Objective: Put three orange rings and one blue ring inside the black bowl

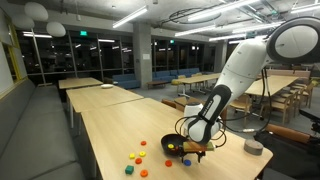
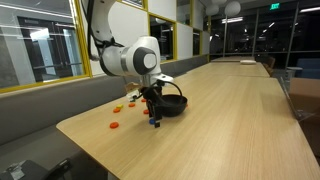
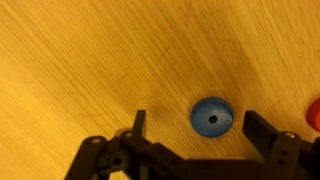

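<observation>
One long wooden table (image 1: 105, 125) carries everything. The gripper (image 3: 195, 118) hangs low just beside the black bowl (image 2: 175, 106), fingers spread. The blue ring (image 3: 211, 117) lies flat between them, untouched. Loose orange rings (image 2: 114, 125) lie farther off.

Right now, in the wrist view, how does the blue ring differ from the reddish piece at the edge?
The blue ring is wholly in view, between the fingers of the open gripper; the reddish piece is cropped and lies outside them. Both rest on the wooden table.
</observation>
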Tool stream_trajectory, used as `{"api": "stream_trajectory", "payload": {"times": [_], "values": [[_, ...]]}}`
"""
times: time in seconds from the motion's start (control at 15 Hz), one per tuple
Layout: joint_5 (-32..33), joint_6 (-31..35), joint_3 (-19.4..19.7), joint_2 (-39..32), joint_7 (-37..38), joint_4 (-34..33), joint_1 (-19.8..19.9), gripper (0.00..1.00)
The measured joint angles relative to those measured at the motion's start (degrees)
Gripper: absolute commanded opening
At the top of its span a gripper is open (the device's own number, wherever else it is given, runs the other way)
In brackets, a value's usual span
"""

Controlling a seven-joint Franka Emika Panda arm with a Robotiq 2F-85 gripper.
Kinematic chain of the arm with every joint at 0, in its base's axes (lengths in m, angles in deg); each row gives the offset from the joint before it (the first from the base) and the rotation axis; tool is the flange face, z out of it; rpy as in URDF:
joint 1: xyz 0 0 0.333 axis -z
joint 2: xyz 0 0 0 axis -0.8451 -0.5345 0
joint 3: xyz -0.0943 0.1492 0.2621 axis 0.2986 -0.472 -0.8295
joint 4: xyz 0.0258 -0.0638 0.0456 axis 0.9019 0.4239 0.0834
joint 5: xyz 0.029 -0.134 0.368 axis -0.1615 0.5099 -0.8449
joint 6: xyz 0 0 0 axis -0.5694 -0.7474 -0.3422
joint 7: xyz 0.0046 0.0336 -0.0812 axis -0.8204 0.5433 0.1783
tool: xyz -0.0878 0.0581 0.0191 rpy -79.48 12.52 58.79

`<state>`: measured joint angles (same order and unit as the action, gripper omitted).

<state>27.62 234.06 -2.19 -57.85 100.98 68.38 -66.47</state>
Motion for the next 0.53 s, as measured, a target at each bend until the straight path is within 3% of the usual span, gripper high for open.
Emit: {"api": "stream_trajectory", "payload": {"times": [0.53], "values": [[-2.1, 0.0, -0.6, -0.7, 0.1, -0.7, -0.1, 1.0]]}}
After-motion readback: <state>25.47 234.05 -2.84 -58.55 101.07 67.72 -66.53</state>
